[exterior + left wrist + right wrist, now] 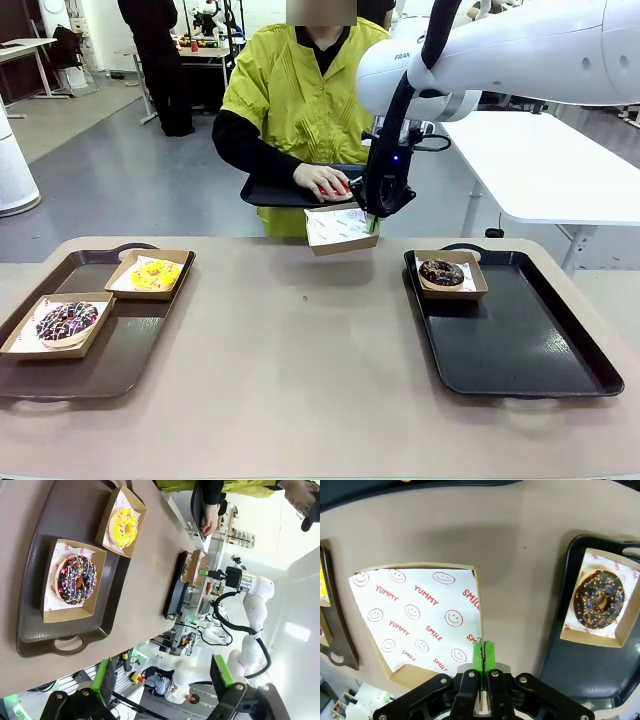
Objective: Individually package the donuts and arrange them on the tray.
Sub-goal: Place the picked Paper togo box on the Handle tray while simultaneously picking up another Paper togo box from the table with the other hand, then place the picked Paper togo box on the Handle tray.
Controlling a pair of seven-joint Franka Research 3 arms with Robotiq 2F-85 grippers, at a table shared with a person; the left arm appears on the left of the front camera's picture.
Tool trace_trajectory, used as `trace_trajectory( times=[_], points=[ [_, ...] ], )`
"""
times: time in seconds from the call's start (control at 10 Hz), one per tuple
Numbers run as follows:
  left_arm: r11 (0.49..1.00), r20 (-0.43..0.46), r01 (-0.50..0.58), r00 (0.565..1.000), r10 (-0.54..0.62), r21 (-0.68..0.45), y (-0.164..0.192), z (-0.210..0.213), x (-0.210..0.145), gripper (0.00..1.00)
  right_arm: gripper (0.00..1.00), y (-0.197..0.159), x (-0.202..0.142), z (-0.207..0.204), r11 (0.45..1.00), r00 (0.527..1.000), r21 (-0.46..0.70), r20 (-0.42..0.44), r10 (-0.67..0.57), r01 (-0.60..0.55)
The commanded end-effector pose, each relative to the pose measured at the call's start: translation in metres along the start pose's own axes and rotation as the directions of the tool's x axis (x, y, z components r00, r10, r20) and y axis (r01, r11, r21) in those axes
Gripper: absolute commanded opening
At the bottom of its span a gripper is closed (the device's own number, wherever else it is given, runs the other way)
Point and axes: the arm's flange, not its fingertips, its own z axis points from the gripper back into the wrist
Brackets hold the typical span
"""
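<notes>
Cardboard box [340,229], empty and paper-lined, hangs pinched by its rim in my right gripper [373,222], awaiting a donut.

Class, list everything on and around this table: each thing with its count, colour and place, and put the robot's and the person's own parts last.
Dark rectangular plastic trays: two on the table, left and right; a third held by the person.
Brown paper-lined cardboard boxes: four; two on the left tray, one on the right, one empty held above the far table edge.
Ring donuts: three boxed; yellow iced, purple-white sprinkled chocolate, dark chocolate.
Person's hand: on the held tray.
Right tool: shut on the empty box's edge.
Left tool: open, off to the side of the left tray.
</notes>
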Motion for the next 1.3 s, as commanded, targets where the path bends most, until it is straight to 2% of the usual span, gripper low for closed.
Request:
trace_trajectory(
  times=[0.0,1.2],
  points=[
    [1.0,0.004,0.009,1.0,-0.009,-0.002,-0.0038,0.0023,-0.0032,1.0,0.0,-0.0035,-0.0055,0.001,1.0,1.0,-0.004,-0.004,-0.003,0.003],
    [1.0,0.004,0.009,1.0,-0.009,-0.002,-0.0038,0.0023,-0.0032,1.0,0.0,-0.0035,-0.0055,0.001,1.0,1.0,-0.004,-0.004,-0.003,0.003]
  ],
)
